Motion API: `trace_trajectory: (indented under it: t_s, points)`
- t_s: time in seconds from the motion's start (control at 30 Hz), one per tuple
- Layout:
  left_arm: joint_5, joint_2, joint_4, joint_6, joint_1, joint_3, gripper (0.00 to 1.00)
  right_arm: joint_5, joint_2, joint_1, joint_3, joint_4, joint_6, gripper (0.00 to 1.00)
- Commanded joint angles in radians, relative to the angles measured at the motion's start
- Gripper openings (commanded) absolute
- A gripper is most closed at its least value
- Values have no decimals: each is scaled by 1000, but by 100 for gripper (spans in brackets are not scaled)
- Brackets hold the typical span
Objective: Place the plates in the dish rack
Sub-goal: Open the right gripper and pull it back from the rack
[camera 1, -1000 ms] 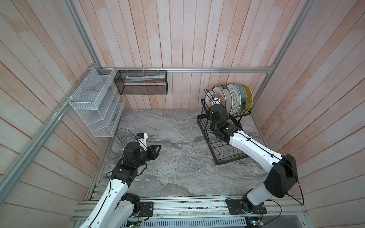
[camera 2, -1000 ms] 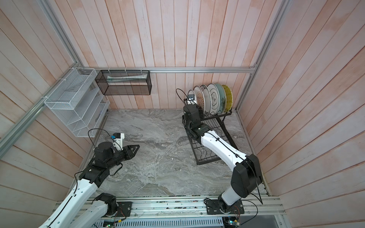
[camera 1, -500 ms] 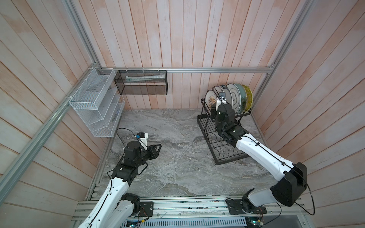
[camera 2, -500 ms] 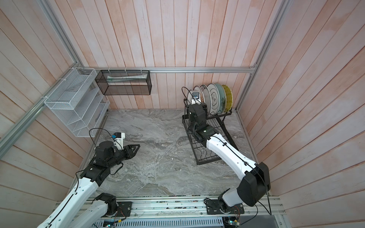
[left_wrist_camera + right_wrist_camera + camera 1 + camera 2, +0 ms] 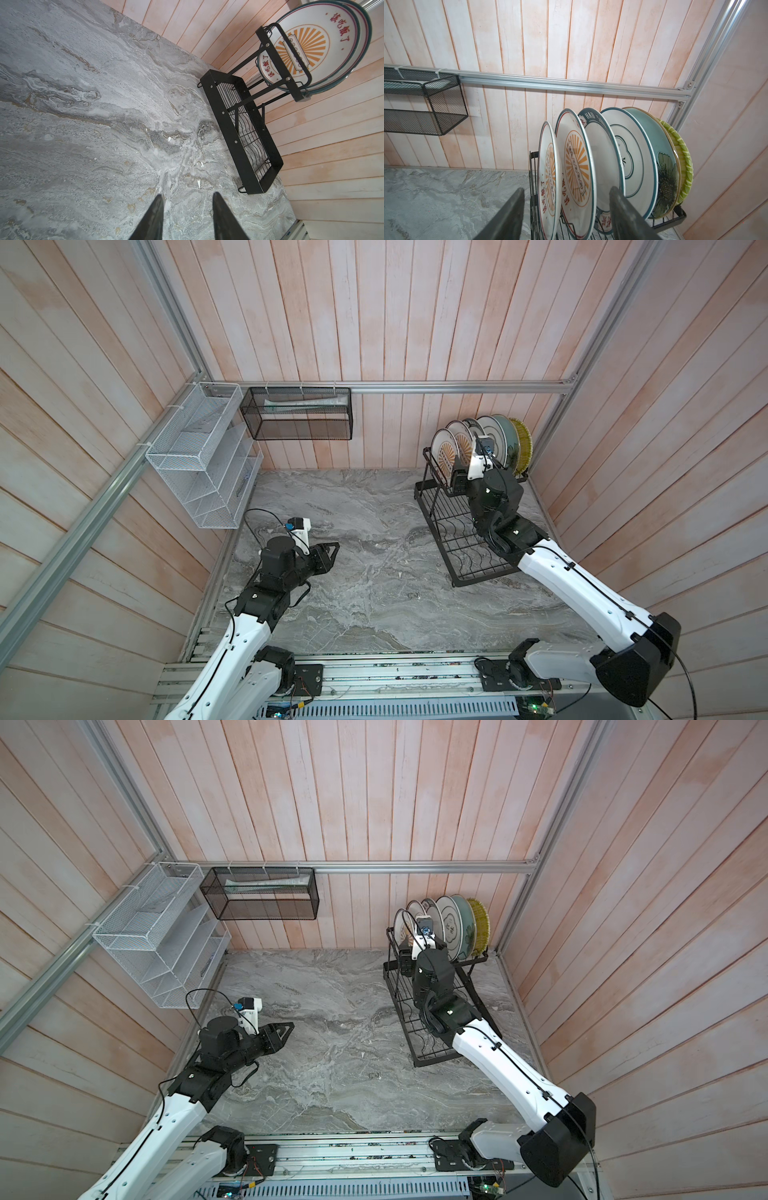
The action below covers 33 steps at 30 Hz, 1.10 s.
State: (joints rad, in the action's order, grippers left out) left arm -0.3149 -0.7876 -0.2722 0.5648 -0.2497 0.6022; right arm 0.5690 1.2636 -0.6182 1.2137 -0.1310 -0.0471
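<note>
Plates point(image 5: 591, 166): I count six, all upright in upper basket of dish rack point(image 5: 232, 135), far right corner of surface point(image 5: 374, 572). Right gripper point(image 5: 566, 189) released, jaws spread wide, near front plates. Left gripper point(image 5: 188, 194) parted, empty, above surface.

Black wire two-tier dish rack point(image 5: 229, 133) at far right of table, close to right wall. Lower wavy-wire tray point(image 5: 465, 551) stretching toward near side.

Six plates point(image 5: 451, 923) upright on edge, close together in upper slotted basket point(image 5: 679, 216).

Left to right:
- first orange-sunburst plate point(image 5: 549, 176)
- second orange-sunburst plate point(image 5: 577, 166)
- white plate with dark lettered rim point(image 5: 602, 149)
- white plate with dark ring point(image 5: 633, 149)
- pale teal flower plate point(image 5: 662, 166)
- yellow woven-look plate point(image 5: 686, 166), nearest right wall
</note>
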Motion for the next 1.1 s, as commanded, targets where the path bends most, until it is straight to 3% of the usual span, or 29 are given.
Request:
trace_trajectory:
  t_s: [0.0, 0.1, 0.27, 0.47, 0.87, 0.97, 1.0, 1.07]
  points:
    - [28, 22, 31, 6, -2, 25, 40, -97, -48, 13, -31, -22, 30, 66]
    - [41, 34, 51, 10, -3, 22, 41, -187, -86, 34, -65, -36, 51, 68]
    - [44, 31, 55, -10, -3, 42, 43, -297, -127, 49, -107, -64, 66, 79]
    - [53, 8, 43, -59, -3, 87, 54, -392, -132, 49, -114, -50, 59, 88]
    - [139, 0, 88, -149, -2, 156, 82, -306, -259, 64, -232, -138, 88, 88]
    - [172, -25, 89, -169, -2, 193, 91, -292, -293, 92, -234, -101, 96, 94]
    - [188, -40, 80, -170, -2, 211, 100, -279, -302, 103, -229, -82, 100, 98]
    - [188, -88, 33, -177, -2, 263, 100, -235, -319, 131, -211, -34, 121, 98]
